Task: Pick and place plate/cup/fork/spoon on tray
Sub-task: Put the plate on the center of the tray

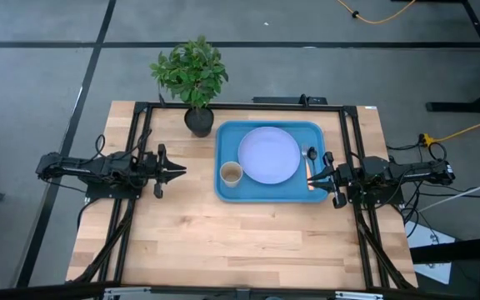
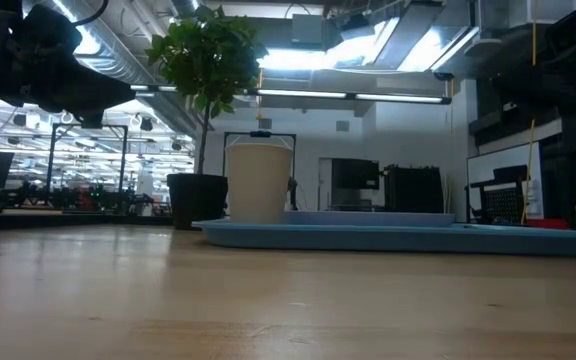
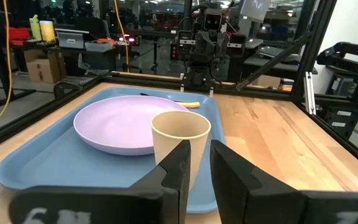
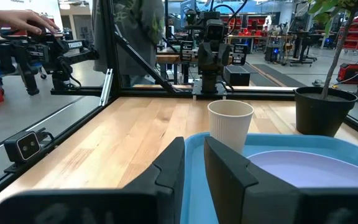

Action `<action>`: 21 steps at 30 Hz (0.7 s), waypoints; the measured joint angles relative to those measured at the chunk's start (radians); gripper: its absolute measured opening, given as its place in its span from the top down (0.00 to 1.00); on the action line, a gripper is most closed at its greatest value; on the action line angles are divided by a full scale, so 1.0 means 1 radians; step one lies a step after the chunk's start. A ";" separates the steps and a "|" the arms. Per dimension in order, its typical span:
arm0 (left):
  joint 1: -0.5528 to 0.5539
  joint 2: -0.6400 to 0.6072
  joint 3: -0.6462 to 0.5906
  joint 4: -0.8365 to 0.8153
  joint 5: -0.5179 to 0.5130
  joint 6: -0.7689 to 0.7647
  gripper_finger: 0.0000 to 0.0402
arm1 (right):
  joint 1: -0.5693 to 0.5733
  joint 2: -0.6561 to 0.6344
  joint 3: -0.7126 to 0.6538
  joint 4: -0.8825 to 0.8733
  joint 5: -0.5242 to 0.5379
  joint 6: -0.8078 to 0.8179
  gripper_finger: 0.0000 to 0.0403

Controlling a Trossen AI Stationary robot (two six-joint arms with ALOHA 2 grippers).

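The blue tray [image 1: 257, 191] lies at the middle of the table, toward the far edge. On it rest the lavender plate [image 1: 269, 155], the tan cup [image 1: 231, 173] upright at its left near corner, and the dark-headed spoon [image 1: 312, 154] with an orange-handled utensil [image 1: 308, 172] along its right side. My left gripper [image 1: 182, 171] hovers left of the tray, part open and empty, pointing at the cup [image 3: 180, 140]. My right gripper [image 1: 313, 177] is part open and empty over the tray's right rim [image 4: 194, 146], beside the utensils.
A potted plant [image 1: 197, 117] stands just beyond the tray's far left corner. A black frame [image 1: 132, 150] runs along the table's sides and far edge. Bare wood [image 1: 240, 242] spreads near the front edge. A person's hand [image 4: 17, 22] shows in the room beyond.
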 joint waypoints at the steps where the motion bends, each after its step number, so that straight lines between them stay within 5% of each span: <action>1: 0.000 0.000 0.000 0.000 0.000 0.000 0.86 | 0.000 0.000 0.000 0.000 0.000 0.000 0.83; 21: 0.000 0.000 0.000 0.001 0.000 0.000 0.86 | 0.000 0.000 0.000 0.040 0.001 0.051 0.83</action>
